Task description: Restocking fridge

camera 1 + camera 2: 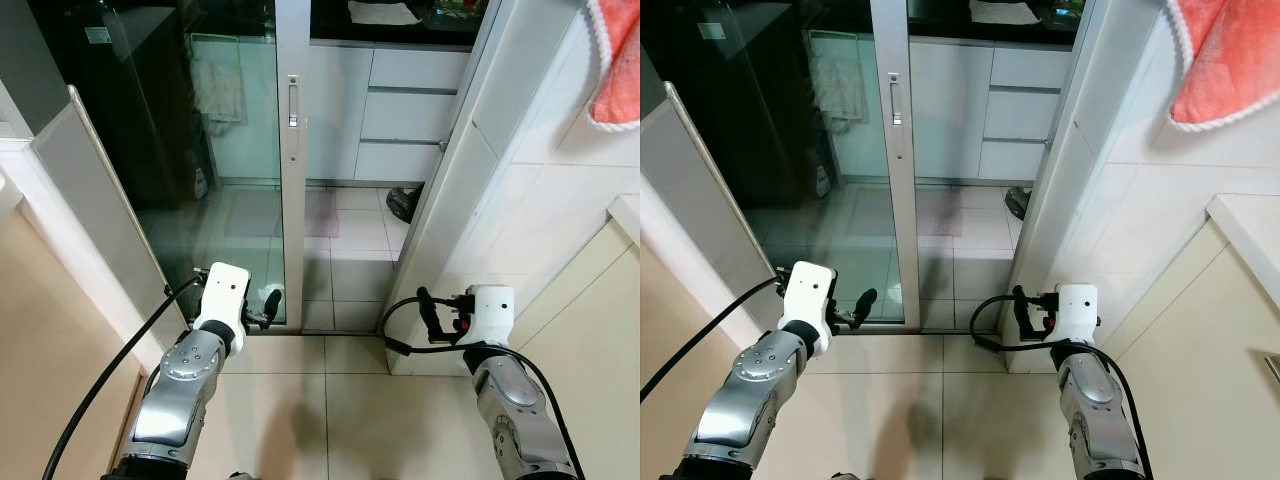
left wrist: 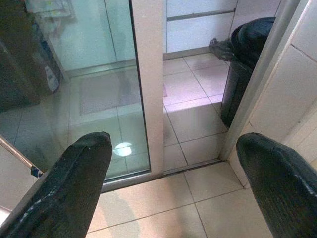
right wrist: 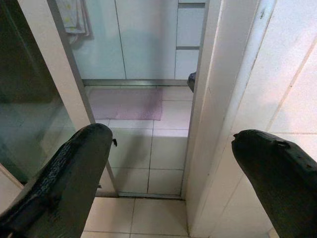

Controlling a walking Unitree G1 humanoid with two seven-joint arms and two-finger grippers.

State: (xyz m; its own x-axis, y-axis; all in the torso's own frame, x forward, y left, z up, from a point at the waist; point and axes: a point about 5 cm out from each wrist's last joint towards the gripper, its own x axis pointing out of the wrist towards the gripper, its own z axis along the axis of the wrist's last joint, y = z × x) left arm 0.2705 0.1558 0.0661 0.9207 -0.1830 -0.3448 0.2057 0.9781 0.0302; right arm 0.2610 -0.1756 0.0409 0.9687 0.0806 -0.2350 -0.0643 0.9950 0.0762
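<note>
Since no fridge or goods to be stocked can be made out, the step in hand is judged to be the walk through the doorway into the kitchen. The glass sliding door (image 1: 240, 170) is taken as the landmark: the gap just right of its frame should be entered squarely, arms kept tucked. The left tool (image 1: 268, 305), wide open and empty, is held low in front of the door's foot; the right tool (image 1: 428, 312), also wide open and empty, is right of it, near the white tiled wall (image 1: 520, 200). Beyond the door, a tiled floor (image 1: 350, 270), a mat (image 3: 126, 104), white drawers (image 1: 410, 110) and a dark bin (image 2: 245, 64) are seen.
</note>
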